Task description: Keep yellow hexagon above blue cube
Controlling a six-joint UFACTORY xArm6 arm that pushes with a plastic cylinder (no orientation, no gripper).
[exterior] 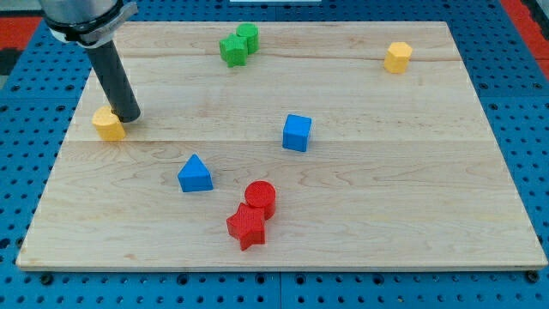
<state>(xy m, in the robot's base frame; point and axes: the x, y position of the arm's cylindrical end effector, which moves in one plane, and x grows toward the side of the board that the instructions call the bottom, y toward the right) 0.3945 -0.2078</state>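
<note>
The blue cube (297, 132) sits near the middle of the wooden board (412, 206). A yellow hexagon-like block (397, 57) lies near the view's top right corner, above and to the right of the cube. A second yellow block (107, 125) lies at the board's left edge; its shape is partly hidden by the rod. My tip (128, 117) rests against this block's right side, far to the left of the blue cube.
A green star (232, 50) and a green cylinder (248, 36) touch each other at the view's top middle. A blue triangle (195, 174) lies left of centre. A red cylinder (260, 197) and a red star (246, 227) touch near the bottom middle.
</note>
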